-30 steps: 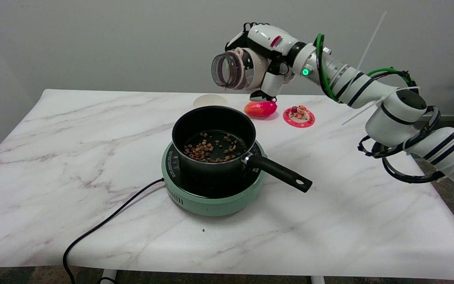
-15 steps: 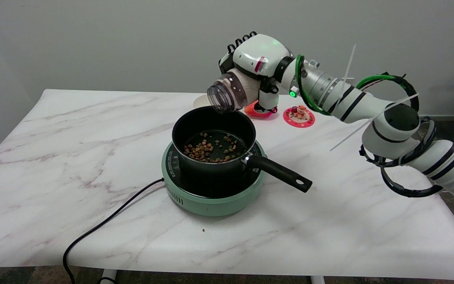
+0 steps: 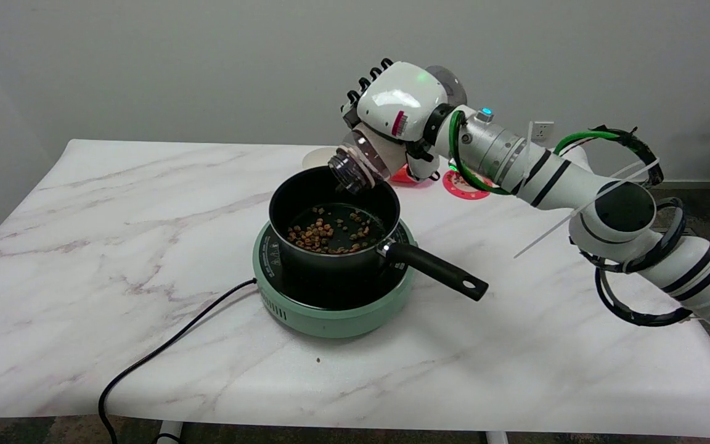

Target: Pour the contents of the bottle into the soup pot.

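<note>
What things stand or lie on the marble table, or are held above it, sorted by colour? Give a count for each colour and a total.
Black: 1, soup pot
Green: 1, hotplate
Clear: 1, bottle held by the right hand
Red or pink: 2, coaster, partly hidden toy
Cream: 1, disc
Total: 6

Even, diffuse overhead lighting — moderately bright, no harsh glare. The marble surface (image 3: 84,259) shows only soft shadows, cast toward 5 o'clock of the green cooker (image 3: 330,308). Focus is slightly soft throughout — the grey wall (image 3: 176,61) darkens at the corners.
</note>
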### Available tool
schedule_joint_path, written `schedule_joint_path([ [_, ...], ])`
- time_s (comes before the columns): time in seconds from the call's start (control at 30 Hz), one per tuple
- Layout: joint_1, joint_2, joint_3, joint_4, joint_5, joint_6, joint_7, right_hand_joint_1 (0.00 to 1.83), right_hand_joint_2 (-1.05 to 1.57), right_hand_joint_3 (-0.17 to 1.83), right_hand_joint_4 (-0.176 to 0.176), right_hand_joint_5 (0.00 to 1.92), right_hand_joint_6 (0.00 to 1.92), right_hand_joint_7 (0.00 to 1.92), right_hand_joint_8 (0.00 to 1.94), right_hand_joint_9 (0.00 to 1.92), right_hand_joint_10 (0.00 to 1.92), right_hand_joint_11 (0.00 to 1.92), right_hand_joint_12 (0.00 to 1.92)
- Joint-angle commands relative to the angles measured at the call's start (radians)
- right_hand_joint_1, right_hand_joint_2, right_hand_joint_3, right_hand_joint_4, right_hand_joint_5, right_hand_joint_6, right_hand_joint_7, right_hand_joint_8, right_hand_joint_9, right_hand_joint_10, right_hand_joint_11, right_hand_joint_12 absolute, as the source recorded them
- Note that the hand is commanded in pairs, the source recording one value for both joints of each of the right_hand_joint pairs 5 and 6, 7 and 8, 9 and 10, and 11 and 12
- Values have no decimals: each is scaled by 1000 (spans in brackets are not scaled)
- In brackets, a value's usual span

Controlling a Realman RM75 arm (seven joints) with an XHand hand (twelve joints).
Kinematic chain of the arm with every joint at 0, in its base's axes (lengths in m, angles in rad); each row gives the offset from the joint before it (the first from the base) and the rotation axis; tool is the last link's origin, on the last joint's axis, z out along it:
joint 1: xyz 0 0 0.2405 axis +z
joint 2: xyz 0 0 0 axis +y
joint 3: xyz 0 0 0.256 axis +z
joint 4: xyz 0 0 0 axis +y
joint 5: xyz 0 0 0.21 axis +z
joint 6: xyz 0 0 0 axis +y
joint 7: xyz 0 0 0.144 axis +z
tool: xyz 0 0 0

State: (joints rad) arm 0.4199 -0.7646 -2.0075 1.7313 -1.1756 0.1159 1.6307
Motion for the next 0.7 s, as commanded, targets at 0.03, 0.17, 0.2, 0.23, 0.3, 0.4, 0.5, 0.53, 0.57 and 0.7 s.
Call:
schedule_joint_path([
  [0.03,49,-14,48,-15,-153,161,-29,1638,636,853,0,1920,1920,1920,1920,1576,1576,1166,1166],
  [0.17,76,-2,43,-31,-153,197,-43,1642,629,844,0,1920,1920,1920,1920,1568,1568,1163,1163],
  [0.2,82,1,42,-34,-153,205,-44,1643,627,846,0,1920,1920,1920,1920,1567,1567,1163,1163],
  [0.23,87,5,39,-37,-153,211,-50,1645,622,850,0,1920,1920,1920,1920,1566,1566,1162,1162],
  [0.3,102,13,28,-40,-171,223,-57,1647,620,857,0,1920,1920,1920,1920,1567,1567,1161,1161],
  [0.4,111,21,15,-41,-199,233,-57,1650,614,865,0,1920,1920,1920,1920,1566,1566,1161,1161],
  [0.5,110,23,14,-42,-224,236,-57,1652,612,875,0,1920,1920,1920,1920,1567,1567,1162,1162],
  [0.53,109,24,14,-43,-231,240,-57,1652,612,876,0,1920,1920,1920,1920,1568,1568,1161,1161],
  [0.57,108,25,14,-43,-245,246,-57,1653,611,878,0,1920,1920,1920,1920,1568,1568,1161,1161],
  [0.7,112,30,14,-43,-292,272,-59,1655,616,886,0,1920,1920,1920,1920,1572,1572,1165,1165],
])
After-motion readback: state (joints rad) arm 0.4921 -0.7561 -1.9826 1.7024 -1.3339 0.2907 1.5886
